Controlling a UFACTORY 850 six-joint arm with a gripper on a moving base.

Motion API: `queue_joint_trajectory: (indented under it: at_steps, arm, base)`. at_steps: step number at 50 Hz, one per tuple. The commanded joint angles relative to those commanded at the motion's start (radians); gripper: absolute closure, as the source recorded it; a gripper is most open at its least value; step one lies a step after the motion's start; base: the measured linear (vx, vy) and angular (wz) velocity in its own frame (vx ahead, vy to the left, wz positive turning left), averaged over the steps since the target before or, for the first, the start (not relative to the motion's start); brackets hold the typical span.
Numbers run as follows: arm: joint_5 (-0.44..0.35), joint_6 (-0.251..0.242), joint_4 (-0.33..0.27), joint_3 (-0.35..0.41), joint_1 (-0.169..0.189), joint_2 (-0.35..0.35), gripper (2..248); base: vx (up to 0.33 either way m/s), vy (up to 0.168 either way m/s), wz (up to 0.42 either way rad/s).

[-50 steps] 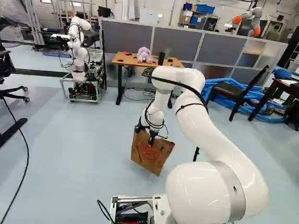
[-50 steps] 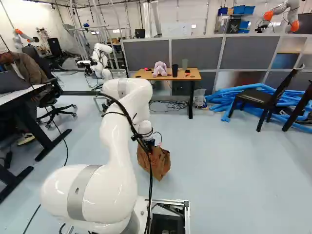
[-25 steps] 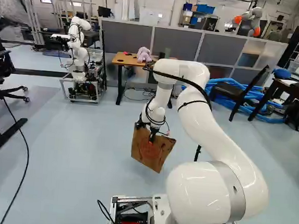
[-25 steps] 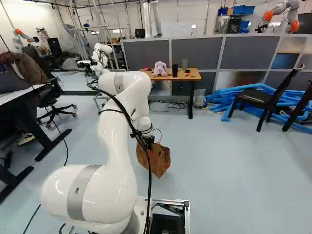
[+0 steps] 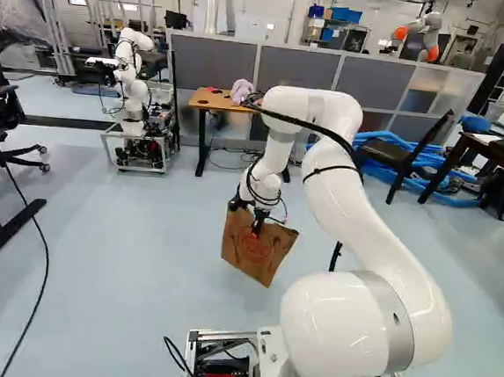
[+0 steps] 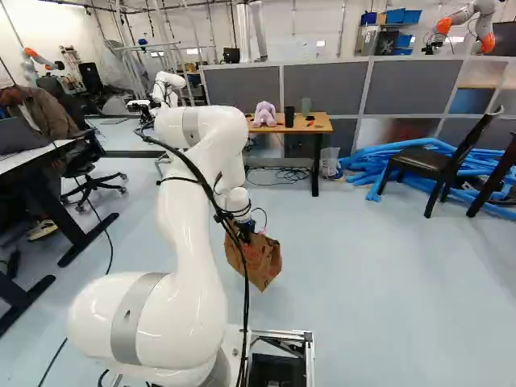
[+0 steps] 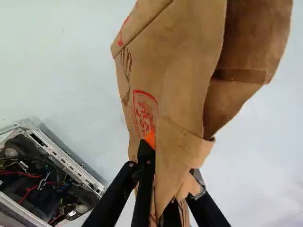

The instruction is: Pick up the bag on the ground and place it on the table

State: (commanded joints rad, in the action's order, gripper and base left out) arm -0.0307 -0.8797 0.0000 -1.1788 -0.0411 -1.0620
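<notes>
- Table (image 5: pixel 208 101): far side of the floor (image 5: pixel 141 249), beyond the bag.
- Bag (image 5: pixel 248 252): tilted below the arm, apparently off the floor — brown paper, probably light, soft and easily torn.
- Fingers (image 7: pixel 146 161): closed on its paper near the mouth — the doubled strip there seems the sturdiest hold.

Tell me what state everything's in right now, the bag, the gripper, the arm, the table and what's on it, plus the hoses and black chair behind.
Paper bag: mouth open, tilted
Gripper: shut on the bag
Arm: bent, reaching down
Table: upright
Purple plush toy: on the table
Black cup: upright
Blue hoses: heaped
Black chair: upright
</notes>
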Motion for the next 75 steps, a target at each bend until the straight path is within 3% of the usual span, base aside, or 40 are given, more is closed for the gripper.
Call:
queue_joint_trajectory:
  at_steps: [64,75]
  arm:
    - [0.0,0.67,0.0,0.163,0.0,0.243,229]
    - [0.0,0.709,0.0,0.188,0.0,0.285,229]
  base:
    - [0.0,0.0,0.0]
    - [0.0,0.0,0.0]
